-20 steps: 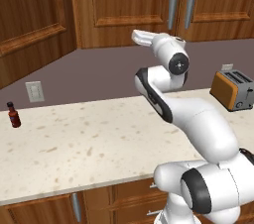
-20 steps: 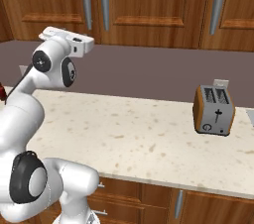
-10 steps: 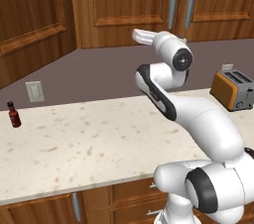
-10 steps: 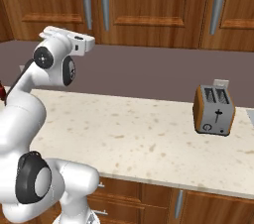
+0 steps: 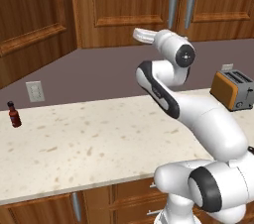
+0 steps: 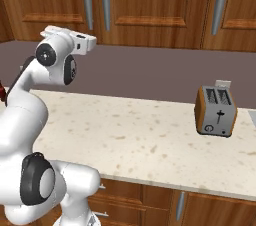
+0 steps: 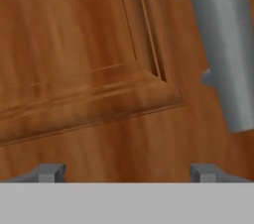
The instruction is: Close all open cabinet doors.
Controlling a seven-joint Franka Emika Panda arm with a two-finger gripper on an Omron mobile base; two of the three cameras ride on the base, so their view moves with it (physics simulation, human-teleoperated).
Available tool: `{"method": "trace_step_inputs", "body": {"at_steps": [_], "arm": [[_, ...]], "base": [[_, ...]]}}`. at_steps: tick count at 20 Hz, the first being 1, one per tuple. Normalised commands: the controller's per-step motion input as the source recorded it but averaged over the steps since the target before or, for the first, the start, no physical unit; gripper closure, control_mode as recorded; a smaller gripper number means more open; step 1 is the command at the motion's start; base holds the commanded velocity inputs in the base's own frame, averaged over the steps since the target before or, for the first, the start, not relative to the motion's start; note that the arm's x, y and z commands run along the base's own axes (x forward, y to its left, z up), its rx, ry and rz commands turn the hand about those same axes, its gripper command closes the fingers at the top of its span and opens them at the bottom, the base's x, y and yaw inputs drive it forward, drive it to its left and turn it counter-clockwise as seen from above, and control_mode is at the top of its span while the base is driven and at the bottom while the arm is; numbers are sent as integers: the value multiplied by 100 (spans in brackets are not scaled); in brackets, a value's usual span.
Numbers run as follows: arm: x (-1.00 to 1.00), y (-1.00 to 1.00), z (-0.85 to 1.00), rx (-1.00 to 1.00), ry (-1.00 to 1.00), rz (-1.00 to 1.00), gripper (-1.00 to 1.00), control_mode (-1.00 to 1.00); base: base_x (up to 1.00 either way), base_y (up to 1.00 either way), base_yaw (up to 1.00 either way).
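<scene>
Reddish-brown wooden cabinet doors point(image 5: 124, 5), each with a raised rectangular panel and a vertical silver bar handle point(image 7: 225, 44), line the wall above a speckled cream stone counter point(image 5: 99, 143). Gripper point(image 7: 126, 172) faces one door panel at close range, jaws spread wide and holding nothing. An orange-sided metal toaster point(image 6: 216, 111) and small red bottle point(image 5: 14, 114) stand on the counter; no legible writing.

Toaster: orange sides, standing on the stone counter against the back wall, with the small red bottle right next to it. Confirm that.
Not quite. The toaster has orange sides and stands on the counter by the back wall, but the small red bottle stands far from it, toward the counter's opposite end, near the wall outlet. The left base view shows both.
</scene>
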Motion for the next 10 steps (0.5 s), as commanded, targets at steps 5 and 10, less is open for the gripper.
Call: {"method": "trace_step_inputs", "body": {"at_steps": [5, 10], "arm": [[30, -15, 0, 0, 0, 4, -100, -100], [-36, -16, 6, 0, 7, 5, -100, -100]], "base": [[0, 0, 0], [0, 0, 0]]}}
